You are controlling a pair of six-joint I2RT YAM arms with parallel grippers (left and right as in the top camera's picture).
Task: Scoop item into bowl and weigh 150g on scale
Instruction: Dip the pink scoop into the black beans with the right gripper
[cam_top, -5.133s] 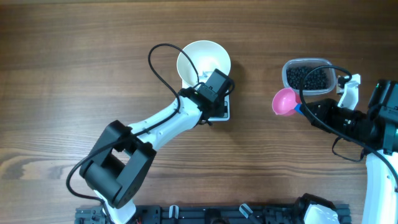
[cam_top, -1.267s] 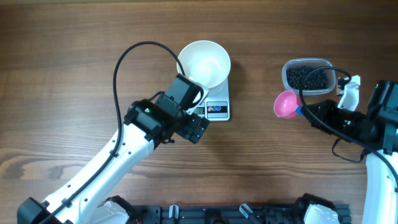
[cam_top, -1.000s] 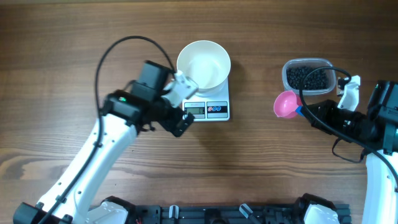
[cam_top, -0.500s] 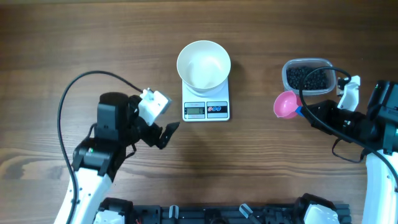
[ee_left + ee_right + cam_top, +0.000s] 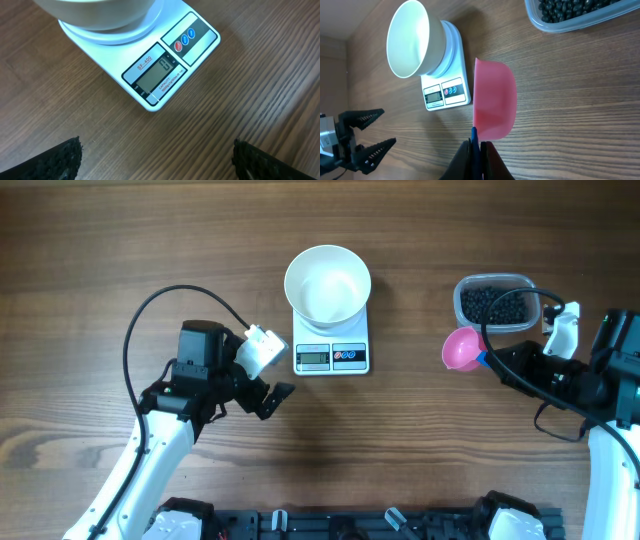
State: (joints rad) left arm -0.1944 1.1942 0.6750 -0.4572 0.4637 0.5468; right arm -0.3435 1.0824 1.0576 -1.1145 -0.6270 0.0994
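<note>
The white bowl (image 5: 328, 283) stands empty on the white scale (image 5: 332, 352); the left wrist view shows the scale's lit display (image 5: 160, 75) and the bowl's base (image 5: 95, 12). The item, black beads (image 5: 495, 304), fills a clear tub. My left gripper (image 5: 268, 395) hovers open and holding nothing just left of the scale's front, its fingertips (image 5: 62, 157) wide apart. My right gripper (image 5: 490, 358) is shut on the blue handle of an empty pink scoop (image 5: 460, 347), which hangs just below and left of the tub. In the right wrist view the scoop (image 5: 494, 100) sits edge-on above the table, right of the scale (image 5: 445, 90).
The clear plastic tub (image 5: 462, 292) stands at the right, about a hand's width from the scale. A black cable (image 5: 150, 320) loops over the left arm. A black rail (image 5: 330, 525) runs along the near table edge.
My left arm has drawn back from the bowl and scale toward the lower left, gripper still open. The right arm and scoop have stayed put.
</note>
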